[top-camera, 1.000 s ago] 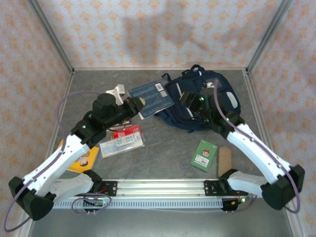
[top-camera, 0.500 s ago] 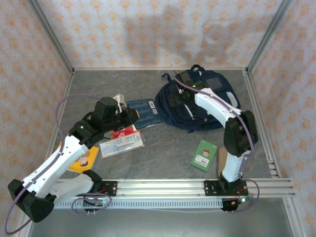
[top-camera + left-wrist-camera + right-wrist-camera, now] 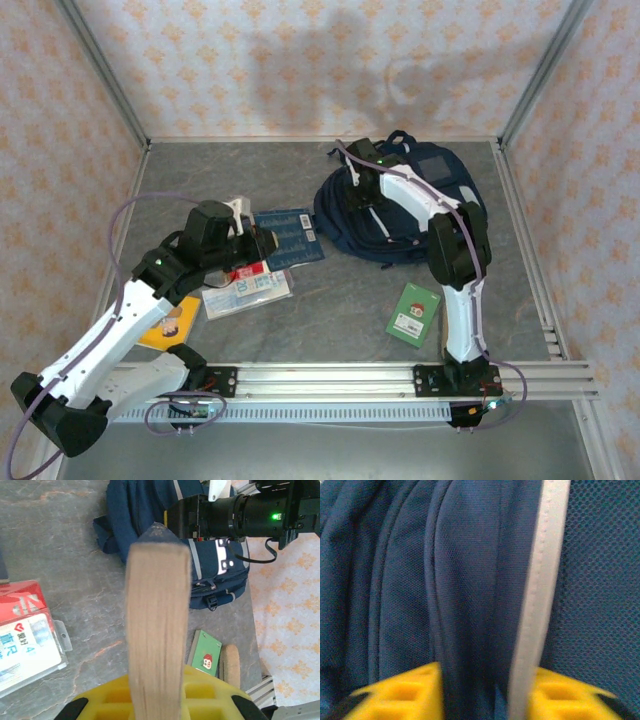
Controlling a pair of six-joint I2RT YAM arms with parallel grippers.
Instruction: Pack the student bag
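Note:
The student bag, navy with white stripes, lies at the back right of the table. My right gripper is at the bag's left side. In the right wrist view its yellow fingers press on either side of a fold of the bag with a grey stripe, so the right gripper is closing on the fabric. My left gripper is shut on a blue book, held just left of the bag. In the left wrist view the book shows edge-on, tan pages up, between the yellow jaws.
A red and clear packet and a yellow booklet lie under the left arm. A green card lies near the front right, with a cork roll beside it. Metal frame posts and a front rail bound the table.
The right arm came down at the bag's left side, and its open jaws began to close on a fold. The left arm lowered the book toward the front and left.

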